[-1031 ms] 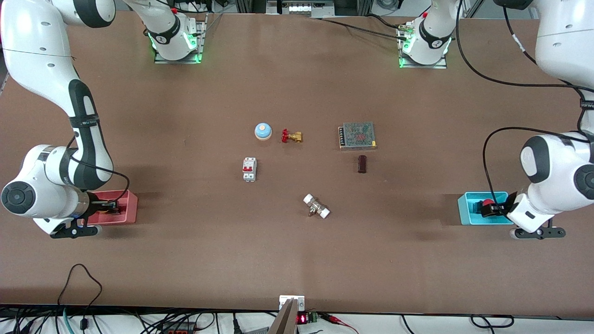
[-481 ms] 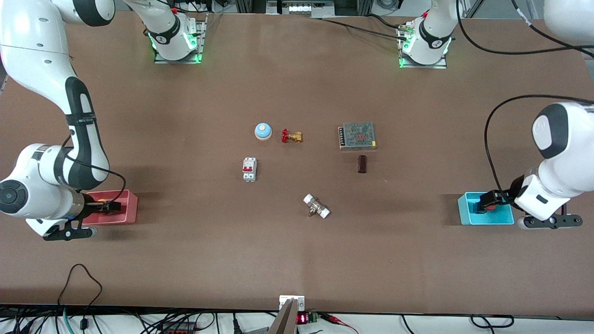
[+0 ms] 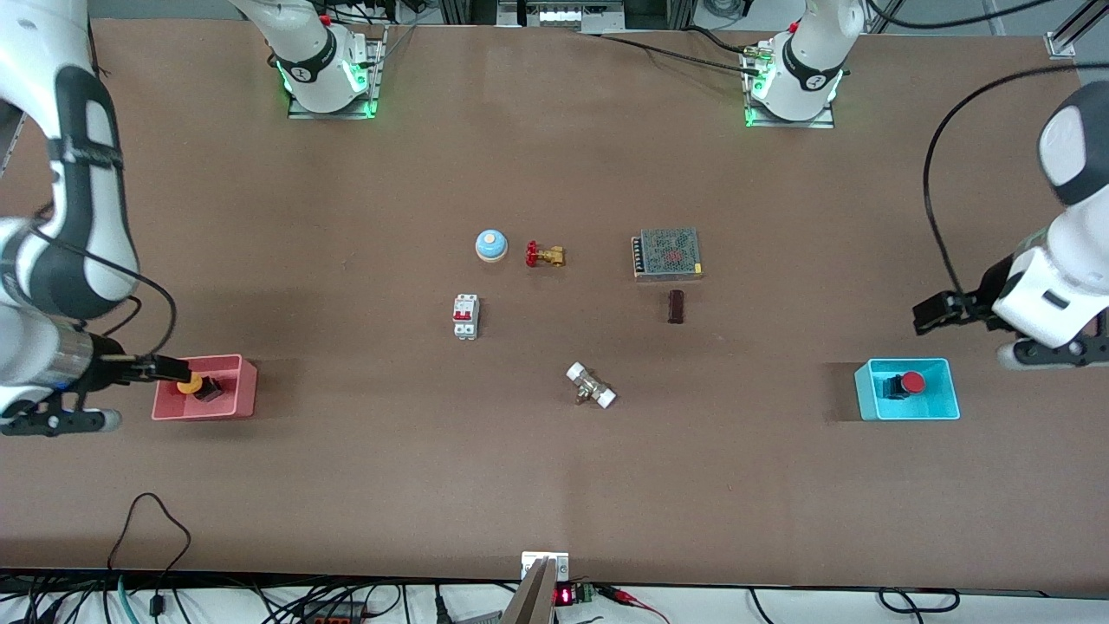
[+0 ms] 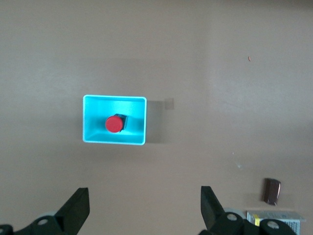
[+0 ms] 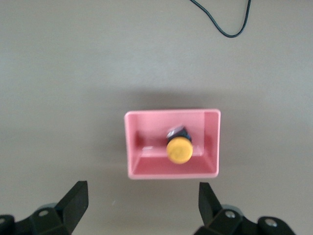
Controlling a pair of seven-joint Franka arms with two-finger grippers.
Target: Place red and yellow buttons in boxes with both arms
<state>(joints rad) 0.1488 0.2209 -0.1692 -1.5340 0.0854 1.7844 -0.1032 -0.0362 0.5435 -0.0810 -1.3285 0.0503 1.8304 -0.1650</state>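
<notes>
Task looks done: round red-capped push-button [image 3: 906, 383] sits in cyan plastic bin [image 3: 947, 400], yellow-capped button [image 3: 192, 385] in pink-red bin [image 3: 245, 388], so left gripper [image 4: 144, 211] and right gripper [image 5: 142, 208] hang above them, fingers spread, empty.

The left pincer [image 3: 925, 314] hangs in the air at the left arm's end of the counter, fingers [image 4: 76, 209] spread wide and holding nothing; the right pincer [image 3: 165, 368] hangs at the right arm's end, fingers [image 5: 73, 200] likewise apart and empty; both wrist cameras look straight down.
</notes>
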